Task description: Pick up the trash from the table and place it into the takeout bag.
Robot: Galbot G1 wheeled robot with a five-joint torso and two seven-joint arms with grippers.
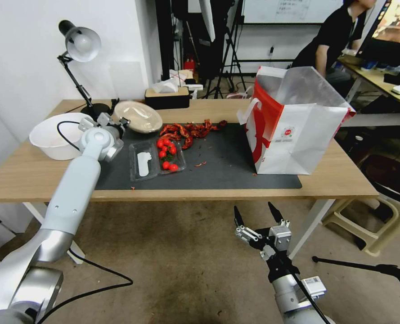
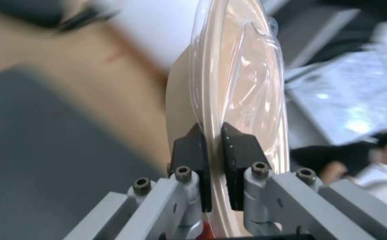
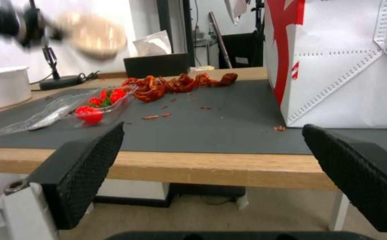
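Your left gripper (image 2: 211, 133) pinches the lidded beige bowl (image 1: 138, 116) by its rim.
Bowl held tilted above the desk (image 1: 334, 173); right gripper (image 1: 257, 215) wide open, empty.

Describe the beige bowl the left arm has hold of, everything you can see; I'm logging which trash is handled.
The beige bowl is shallow and round, looks like paper pulp, and carries a clear plastic lid that catches glare. The left gripper is shut on its rim, one finger on each side. In the head view it appears near the table's back edge, by the lamp base. It is lifted off the table.
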